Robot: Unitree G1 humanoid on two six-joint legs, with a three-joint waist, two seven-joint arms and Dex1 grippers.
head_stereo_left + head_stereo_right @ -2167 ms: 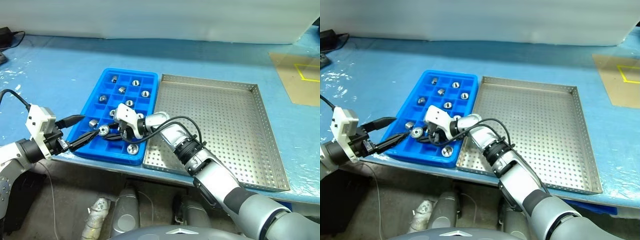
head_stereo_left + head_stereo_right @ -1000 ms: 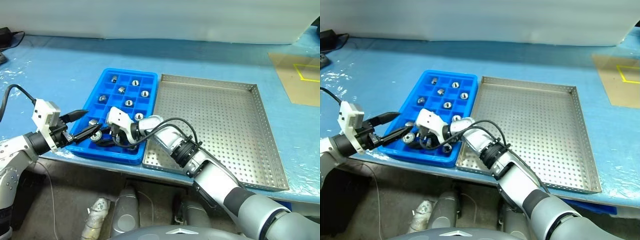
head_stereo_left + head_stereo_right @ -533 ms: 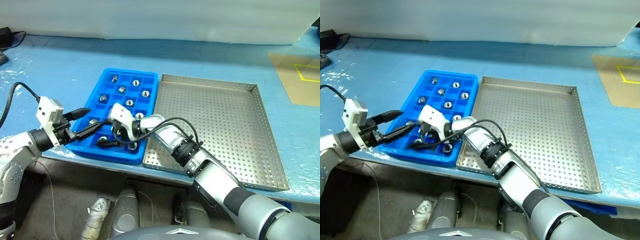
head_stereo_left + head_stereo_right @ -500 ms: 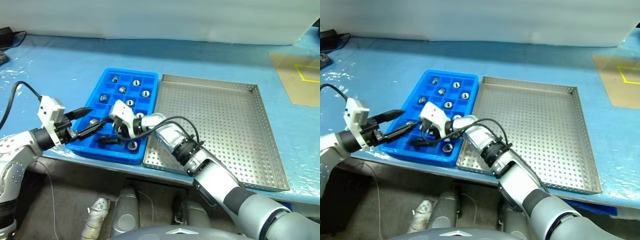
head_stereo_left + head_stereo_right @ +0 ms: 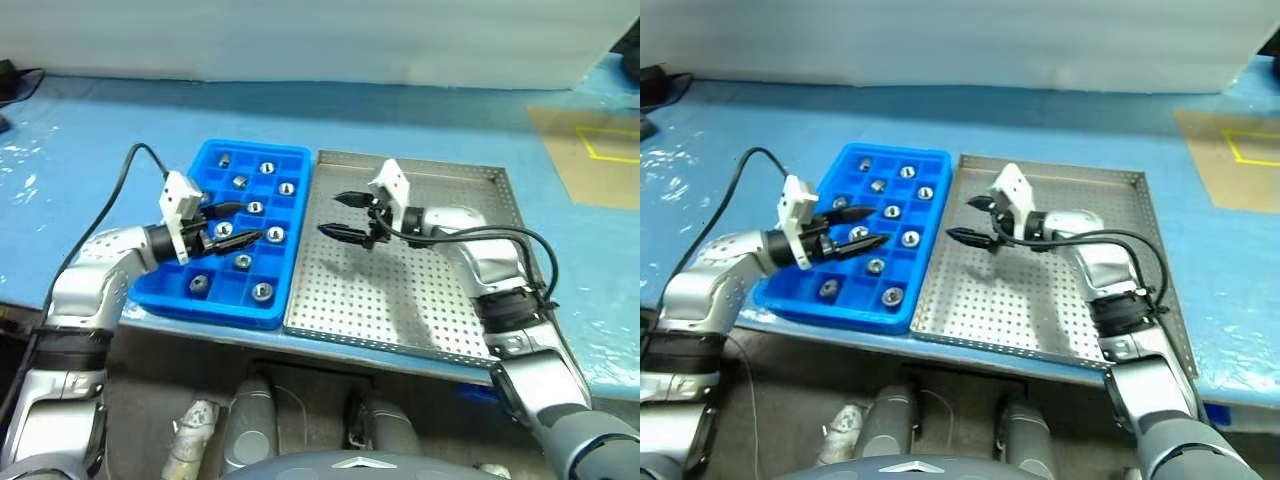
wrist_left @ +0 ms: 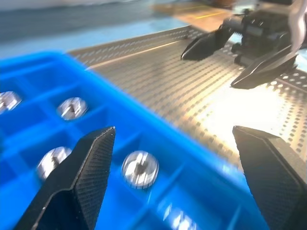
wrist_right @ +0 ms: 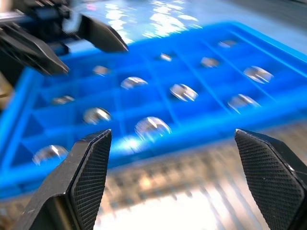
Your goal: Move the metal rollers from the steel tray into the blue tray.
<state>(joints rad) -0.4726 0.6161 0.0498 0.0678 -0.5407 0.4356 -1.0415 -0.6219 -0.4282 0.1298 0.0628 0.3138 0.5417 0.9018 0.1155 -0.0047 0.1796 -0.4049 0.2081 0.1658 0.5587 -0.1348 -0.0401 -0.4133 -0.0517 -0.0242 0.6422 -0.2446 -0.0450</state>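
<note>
The blue tray lies left of the steel tray, their edges touching. Several metal rollers sit in the blue tray's compartments, and they show close up in the left wrist view and the right wrist view. My left gripper hovers open over the middle of the blue tray, with nothing between its fingers. My right gripper hangs open and holds nothing over the steel tray's left part, pointing toward the blue tray. The two grippers face each other across the trays' shared edge.
The trays rest on a blue-covered table whose front edge runs just below them. A tan mat with yellow tape lies at the far right. A black cable loops off my left wrist. A white wall stands behind the table.
My right gripper opened at the blue tray's near row, then swung right over the steel tray. My left gripper moved in over the blue tray. The camera view has also shifted.
</note>
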